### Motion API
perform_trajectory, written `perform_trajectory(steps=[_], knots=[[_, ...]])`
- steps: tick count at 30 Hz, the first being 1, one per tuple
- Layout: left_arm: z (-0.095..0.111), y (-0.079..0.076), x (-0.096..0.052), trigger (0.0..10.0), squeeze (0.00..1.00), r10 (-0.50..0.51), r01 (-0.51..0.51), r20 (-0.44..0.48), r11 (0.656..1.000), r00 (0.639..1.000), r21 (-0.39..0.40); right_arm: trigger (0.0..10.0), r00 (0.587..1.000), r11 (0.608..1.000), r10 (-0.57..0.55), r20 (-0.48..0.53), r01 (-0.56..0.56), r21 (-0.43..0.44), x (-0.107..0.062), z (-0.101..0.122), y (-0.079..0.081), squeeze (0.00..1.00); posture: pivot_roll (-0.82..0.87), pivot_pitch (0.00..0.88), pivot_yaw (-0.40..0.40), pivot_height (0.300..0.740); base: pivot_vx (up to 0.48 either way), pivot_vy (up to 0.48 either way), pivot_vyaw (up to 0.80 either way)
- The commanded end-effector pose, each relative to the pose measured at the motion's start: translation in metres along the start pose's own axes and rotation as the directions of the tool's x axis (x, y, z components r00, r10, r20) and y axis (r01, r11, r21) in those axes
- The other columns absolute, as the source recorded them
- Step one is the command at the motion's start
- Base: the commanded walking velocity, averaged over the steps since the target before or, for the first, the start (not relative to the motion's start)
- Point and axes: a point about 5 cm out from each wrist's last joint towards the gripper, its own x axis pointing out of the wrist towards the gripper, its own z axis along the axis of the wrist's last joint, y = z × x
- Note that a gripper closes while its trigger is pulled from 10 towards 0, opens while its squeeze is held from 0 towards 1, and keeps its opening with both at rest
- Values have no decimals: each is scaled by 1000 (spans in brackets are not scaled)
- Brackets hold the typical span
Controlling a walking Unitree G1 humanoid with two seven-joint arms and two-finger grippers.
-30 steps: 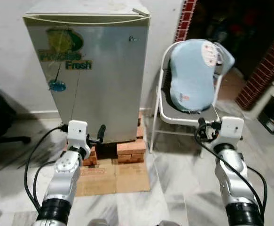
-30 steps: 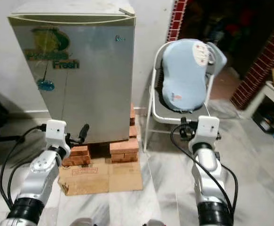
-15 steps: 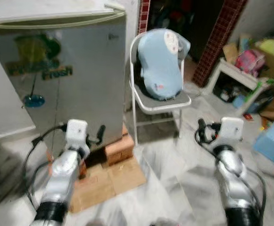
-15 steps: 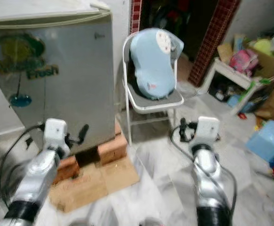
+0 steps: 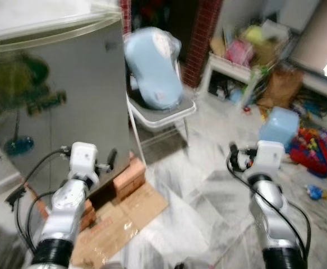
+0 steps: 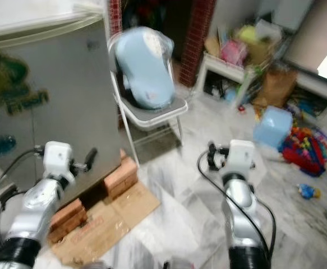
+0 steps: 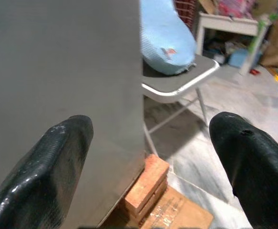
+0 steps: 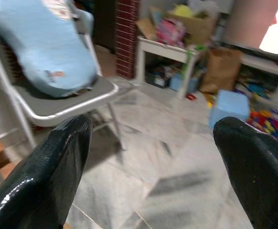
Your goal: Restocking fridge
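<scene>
The silver fridge point(image 5: 51, 95) stands at the left with its door closed, a green "Fresh" sticker on the front. It rests on red bricks point(image 5: 127, 176). My left gripper point(image 5: 110, 159) is held low in front of the fridge's lower right corner, open, with nothing between its fingers point(image 7: 57, 162). My right gripper point(image 5: 234, 154) hangs over the marble floor further right, open and empty as well, its fingers point(image 8: 57, 162) wide apart.
A white folding chair point(image 5: 171, 112) carrying a light blue baby seat point(image 5: 152, 70) stands just right of the fridge. Flattened cardboard point(image 5: 124, 216) lies on the floor. A blue box point(image 5: 279, 126), scattered toys point(image 5: 312, 157), a low white shelf point(image 5: 236, 67) and a brown bag point(image 5: 278, 87) crowd the right.
The camera has swung to the right, so fridge and chair slid left and the cluttered corner came into view. Both arms keep the same pose, grippers still open.
</scene>
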Motion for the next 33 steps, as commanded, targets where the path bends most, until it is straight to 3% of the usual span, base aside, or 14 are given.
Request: perform_trajectory(steps=[1,7,25,33], knots=[[5,-13,3,10000,0,-60,60,27,998,998,-2,10000,1000,1000,-30,10,30,-6,0,4,-9,0,63,0,-36,740,0,0,-800],[9,-19,1,10000,0,-129,131,54,991,990,-29,10000,999,999,-32,9,32,-4,0,4,-10,0,58,0,-35,740,129,0,-800],[8,-21,1,10000,0,-143,145,51,989,988,-32,10000,1000,1000,-26,15,26,-11,2,6,-8,0,56,0,-36,740,301,0,-800],[8,-22,1,10000,0,-142,143,52,989,989,-34,10000,1000,1000,-27,16,27,-11,3,7,-9,0,55,0,-36,740,0,0,-800]])
